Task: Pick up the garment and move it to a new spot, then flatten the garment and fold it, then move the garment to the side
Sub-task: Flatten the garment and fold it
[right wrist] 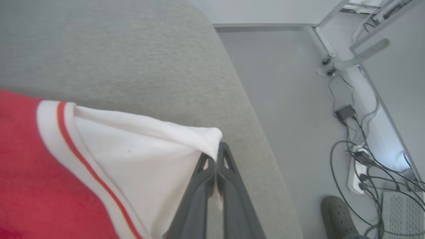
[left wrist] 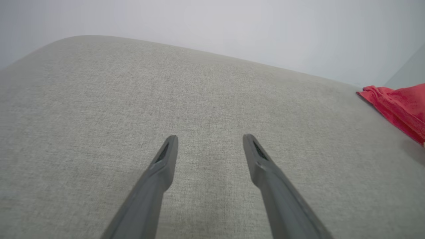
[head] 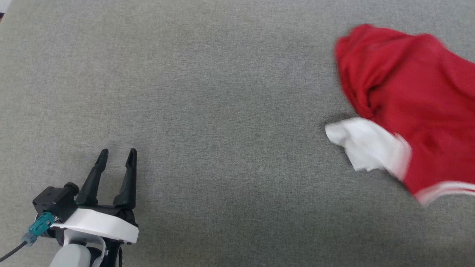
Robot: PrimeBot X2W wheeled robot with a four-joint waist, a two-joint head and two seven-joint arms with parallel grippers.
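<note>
Red garment [head: 412, 85] with white sleeve, red-striped white trim, grey woven surface [head: 222, 74], black left gripper [head: 118, 155]

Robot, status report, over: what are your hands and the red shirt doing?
Right gripper shut on shirt, white sleeve end. Left gripper open, empty. No obstacle seen. Over.

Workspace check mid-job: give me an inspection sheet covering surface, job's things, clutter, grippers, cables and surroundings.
Surface: grey woven fabric surface, rounded at its edge.
Job's things: red garment bunched at the head view's right, its white sleeve end pulled taut.
Clutter: nothing seen.
Grippers: left gripper open over bare fabric; right gripper shut on the sleeve end's tip.
Cables: black cables and a power strip on the floor.
Surroundings: grey floor, pale wall, a person's shoe.
</note>
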